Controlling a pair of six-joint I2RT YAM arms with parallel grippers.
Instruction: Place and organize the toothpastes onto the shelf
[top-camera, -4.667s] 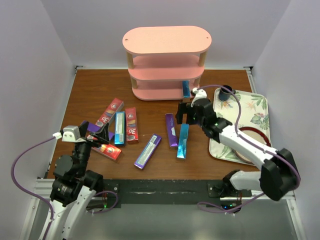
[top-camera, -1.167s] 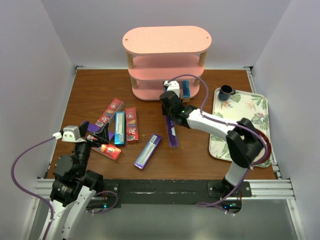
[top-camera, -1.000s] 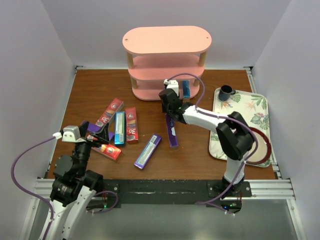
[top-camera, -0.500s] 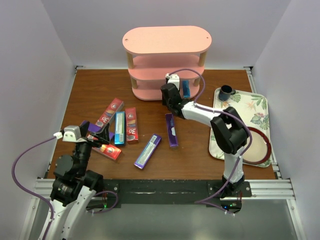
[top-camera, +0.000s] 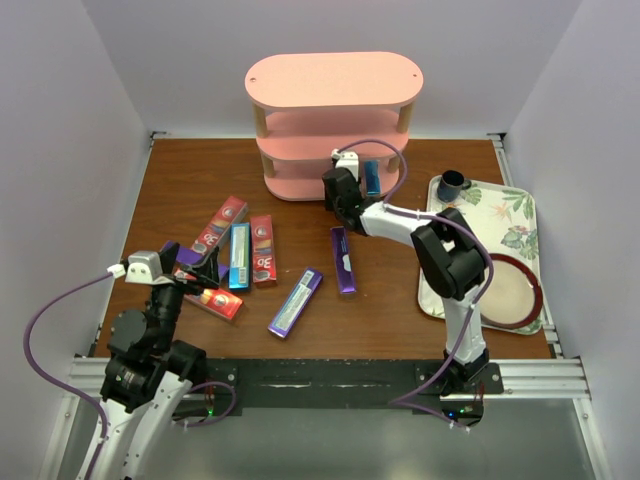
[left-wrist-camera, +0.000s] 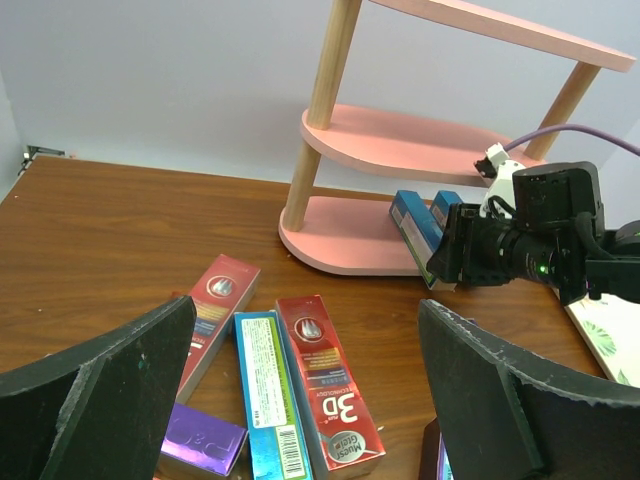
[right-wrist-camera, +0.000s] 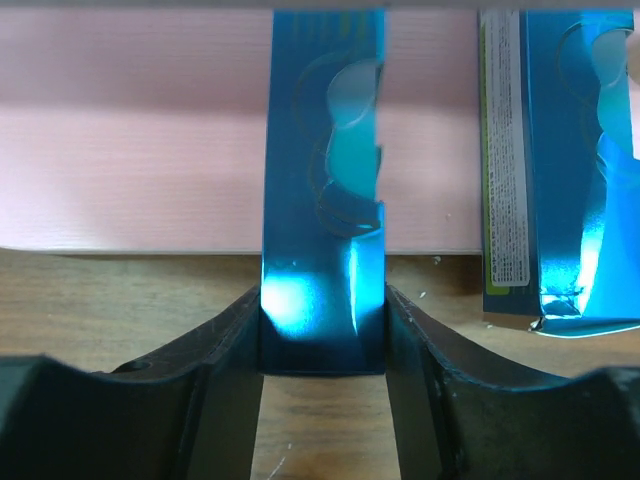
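Since the earlier look, the right arm has swung from beside the floral tray over to the shelf (top-camera: 335, 120) at the upper middle of the top view, and the blue carton that lay mid-desk has gone with it. The desk (top-camera: 400, 300) has seven toothpastes lying loose, most heaped at the lower left.

In the right wrist view, the right pincer (right-wrist-camera: 323, 350) is clamped on the near end of that blue carton (right-wrist-camera: 325, 200), whose far end reaches over the lowest pink board. A second blue carton (right-wrist-camera: 560, 180) already sits there at the right of the frame, a clear gap between them.

To my eye, the job now is a straight push. Keep the carton parallel to its neighbour, slide it well onto the board, and let go only once it rests flat without nudging the other.

The left pincer (left-wrist-camera: 305, 380) is spread wide and empty above the heap.
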